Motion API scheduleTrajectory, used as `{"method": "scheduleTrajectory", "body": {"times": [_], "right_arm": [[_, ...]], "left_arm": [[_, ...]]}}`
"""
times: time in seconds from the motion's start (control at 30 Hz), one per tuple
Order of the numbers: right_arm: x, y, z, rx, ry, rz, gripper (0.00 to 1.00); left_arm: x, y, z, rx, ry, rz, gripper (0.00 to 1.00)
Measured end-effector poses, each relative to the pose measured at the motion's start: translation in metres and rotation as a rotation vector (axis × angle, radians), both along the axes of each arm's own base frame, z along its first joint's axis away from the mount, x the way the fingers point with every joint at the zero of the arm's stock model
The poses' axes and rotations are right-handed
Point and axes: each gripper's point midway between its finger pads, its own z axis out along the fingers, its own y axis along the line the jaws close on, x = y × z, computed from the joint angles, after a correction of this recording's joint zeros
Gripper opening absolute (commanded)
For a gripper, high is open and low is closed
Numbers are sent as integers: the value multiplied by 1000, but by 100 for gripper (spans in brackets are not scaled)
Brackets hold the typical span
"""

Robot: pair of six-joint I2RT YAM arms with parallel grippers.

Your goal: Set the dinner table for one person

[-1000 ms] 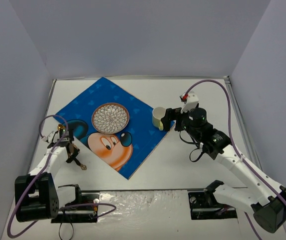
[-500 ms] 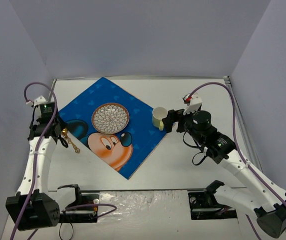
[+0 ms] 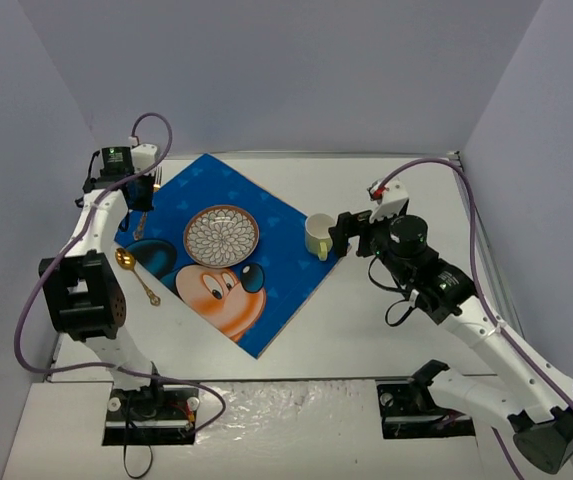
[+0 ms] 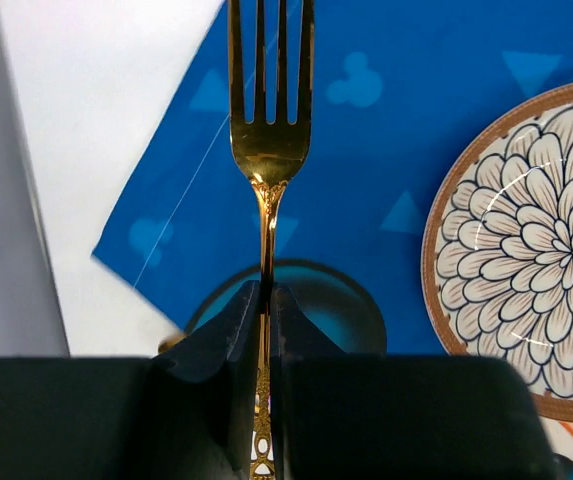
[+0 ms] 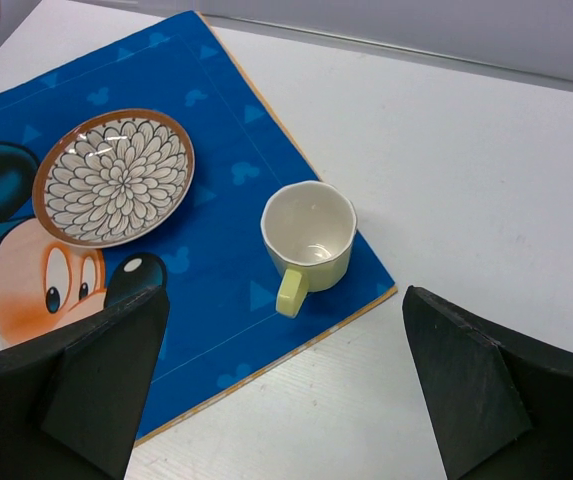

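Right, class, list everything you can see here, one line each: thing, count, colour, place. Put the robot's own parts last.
dinner table: one, white, under everything
placemat: one, blue with a cartoon mouse, set cornerwise on the table's left half
plate: one, white flower pattern with a brown rim, on the placemat
cup: one, pale yellow, empty, upright on the placemat's right corner
spoon: one, gold, flat on the table beside the placemat's left edge
fork: one, gold, held above the placemat's far left side
left fingers: two, black, shut on the fork's handle
right fingers: two, black, open, facing the cup, holding nothing
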Motion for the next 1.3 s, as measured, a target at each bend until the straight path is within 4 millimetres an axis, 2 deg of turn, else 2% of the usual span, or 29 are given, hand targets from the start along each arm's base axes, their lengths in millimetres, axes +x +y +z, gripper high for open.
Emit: {"method": "scheduleTrajectory", "body": {"times": [0.17, 0.33, 0.5, 0.77, 0.97, 1.3], "right_arm": [[8, -5, 7, -15, -17, -43, 100], [16, -4, 1, -34, 4, -64, 100], [26, 4, -11, -52, 43, -66, 100], [34, 10, -16, -55, 70, -70, 100], [36, 11, -16, -54, 72, -71, 100], [36, 11, -17, -54, 75, -72, 100]], "left_arm": [[28, -26, -35, 50, 61, -229, 0], [49, -48, -72, 87, 126, -385, 0], [57, -53, -95, 104, 154, -455, 0], [70, -50, -104, 139, 153, -485, 0], [71, -45, -114, 155, 178, -477, 0], [73, -39, -114, 165, 172, -462, 0]]}}
